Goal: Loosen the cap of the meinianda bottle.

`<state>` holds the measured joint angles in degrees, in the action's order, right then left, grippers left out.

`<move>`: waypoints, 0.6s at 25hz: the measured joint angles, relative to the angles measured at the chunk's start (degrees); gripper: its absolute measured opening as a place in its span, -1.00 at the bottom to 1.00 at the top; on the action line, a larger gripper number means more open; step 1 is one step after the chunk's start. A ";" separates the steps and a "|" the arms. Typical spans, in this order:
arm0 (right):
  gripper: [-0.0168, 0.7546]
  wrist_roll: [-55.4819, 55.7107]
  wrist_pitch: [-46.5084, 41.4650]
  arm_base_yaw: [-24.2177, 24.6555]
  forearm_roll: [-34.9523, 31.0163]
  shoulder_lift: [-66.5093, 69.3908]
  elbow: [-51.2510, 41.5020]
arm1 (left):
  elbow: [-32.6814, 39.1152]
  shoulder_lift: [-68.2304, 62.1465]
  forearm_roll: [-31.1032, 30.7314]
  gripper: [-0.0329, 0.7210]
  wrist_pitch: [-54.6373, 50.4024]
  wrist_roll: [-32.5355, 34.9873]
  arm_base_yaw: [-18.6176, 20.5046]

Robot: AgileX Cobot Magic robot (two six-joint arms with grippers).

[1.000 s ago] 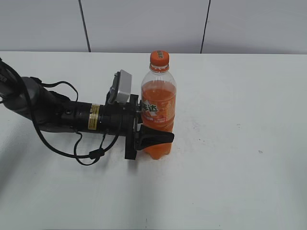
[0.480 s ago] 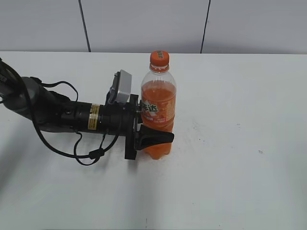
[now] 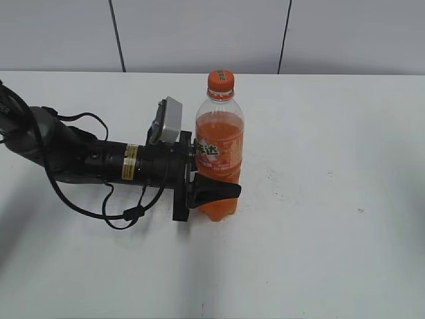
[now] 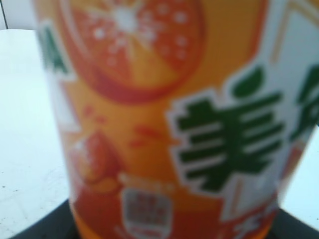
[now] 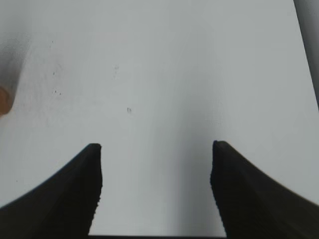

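Observation:
The meinianda bottle (image 3: 219, 149) stands upright on the white table, full of orange drink, with its orange cap (image 3: 221, 81) on the neck. My left gripper (image 3: 229, 181) reaches in from the left and is shut on the bottle's lower body; one black finger (image 3: 216, 191) shows in front, the other is hidden behind the bottle. In the left wrist view the blurred orange label (image 4: 164, 124) fills the frame, with a dark finger (image 4: 35, 226) at the bottom corner. My right gripper (image 5: 155, 149) is open and empty over bare table. It is out of the exterior view.
The white table (image 3: 319, 232) stretches to the right of and in front of the bottle. A grey panelled wall (image 3: 199, 33) runs behind the far edge. The left arm's cables (image 3: 119, 212) hang in loops above the table. A small orange blur (image 5: 4, 99) sits at the right wrist view's left edge.

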<state>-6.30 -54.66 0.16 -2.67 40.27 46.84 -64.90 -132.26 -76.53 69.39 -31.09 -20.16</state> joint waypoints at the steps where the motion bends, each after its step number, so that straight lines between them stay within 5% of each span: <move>1: 0.38 0.00 1.49 0.00 0.00 2.25 1.07 | 0.00 0.00 0.00 0.12 0.00 0.00 0.00; 15: 0.38 2.51 -5.19 0.00 -1.23 32.98 23.96 | 0.00 0.00 0.10 0.12 0.13 0.00 0.00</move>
<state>-3.80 -59.85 0.16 -3.90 73.26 70.80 -64.90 -132.26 -76.42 69.52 -31.09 -20.16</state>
